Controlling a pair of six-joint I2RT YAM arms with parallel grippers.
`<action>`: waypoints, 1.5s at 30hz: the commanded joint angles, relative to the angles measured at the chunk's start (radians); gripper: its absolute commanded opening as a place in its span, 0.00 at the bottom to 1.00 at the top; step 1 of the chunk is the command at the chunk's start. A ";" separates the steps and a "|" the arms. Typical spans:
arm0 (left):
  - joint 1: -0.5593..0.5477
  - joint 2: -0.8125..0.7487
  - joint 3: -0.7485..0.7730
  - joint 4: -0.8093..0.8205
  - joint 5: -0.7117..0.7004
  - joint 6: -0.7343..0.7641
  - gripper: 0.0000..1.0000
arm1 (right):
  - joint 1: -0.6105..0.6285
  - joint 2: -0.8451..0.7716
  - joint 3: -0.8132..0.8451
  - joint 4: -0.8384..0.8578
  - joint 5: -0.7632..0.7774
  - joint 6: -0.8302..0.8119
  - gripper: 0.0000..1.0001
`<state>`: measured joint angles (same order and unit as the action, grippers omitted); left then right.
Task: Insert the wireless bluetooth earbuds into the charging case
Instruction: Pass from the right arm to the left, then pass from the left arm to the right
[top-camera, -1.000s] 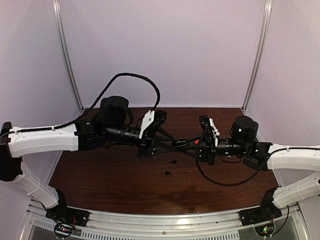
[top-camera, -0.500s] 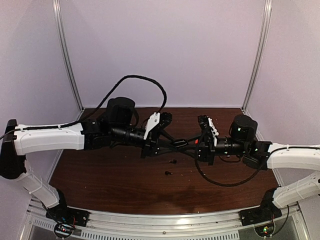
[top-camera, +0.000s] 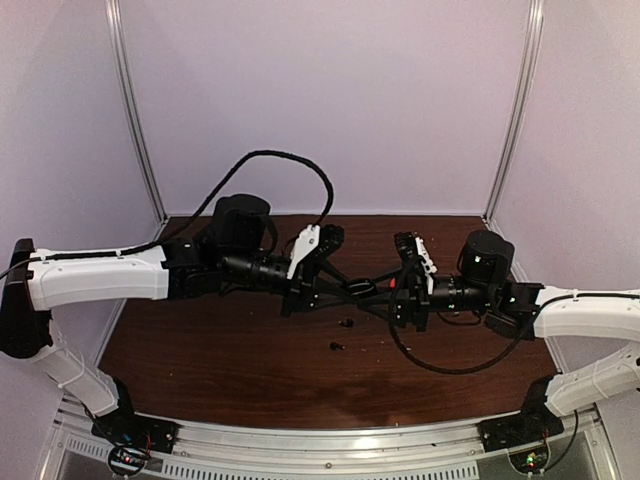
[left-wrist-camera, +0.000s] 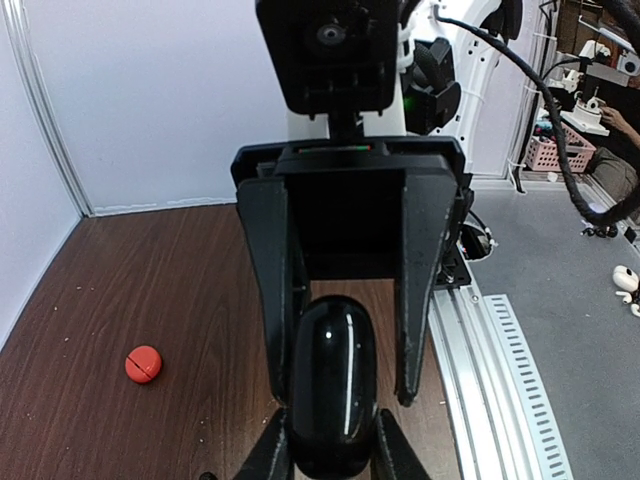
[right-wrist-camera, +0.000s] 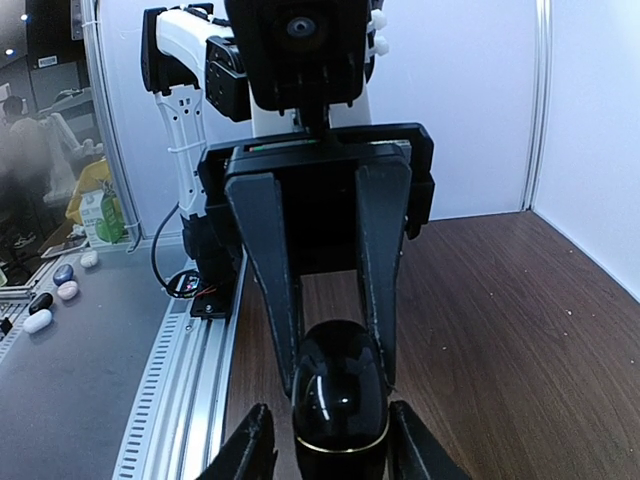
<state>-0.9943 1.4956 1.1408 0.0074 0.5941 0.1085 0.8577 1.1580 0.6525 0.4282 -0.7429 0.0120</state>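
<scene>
A glossy black charging case (left-wrist-camera: 333, 375) hangs above the middle of the table, lid closed, between both arms. My left gripper (left-wrist-camera: 330, 455) is shut on it, with a finger pressed to each side. My right gripper (right-wrist-camera: 330, 458) faces it from the other end, open, and its fingertips (right-wrist-camera: 245, 450) stand a little off the case (right-wrist-camera: 340, 395). Two tiny dark earbuds (top-camera: 347, 323) (top-camera: 336, 347) lie on the wood just in front of the grippers. No earbud shows in either gripper.
A small red rounded case (left-wrist-camera: 143, 363) sits on the brown table (top-camera: 220, 360) behind the grippers. White walls close the back and sides. The aluminium rail (top-camera: 330, 440) runs along the near edge. Black cables loop off both arms.
My left gripper has slid right and closed on the black case. My right gripper, shut on it before, has just opened a little and let go.
</scene>
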 joint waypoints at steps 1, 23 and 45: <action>0.006 -0.038 -0.006 0.069 -0.002 -0.011 0.06 | 0.006 -0.003 0.009 -0.008 0.006 0.010 0.40; 0.009 -0.003 0.002 0.043 0.036 -0.002 0.04 | 0.006 -0.009 0.037 -0.026 0.007 0.001 0.39; 0.011 -0.013 -0.006 0.045 0.037 -0.002 0.03 | 0.006 -0.002 0.035 -0.039 0.010 0.003 0.26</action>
<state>-0.9890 1.4960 1.1389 0.0200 0.6113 0.1055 0.8581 1.1580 0.6689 0.3832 -0.7364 0.0082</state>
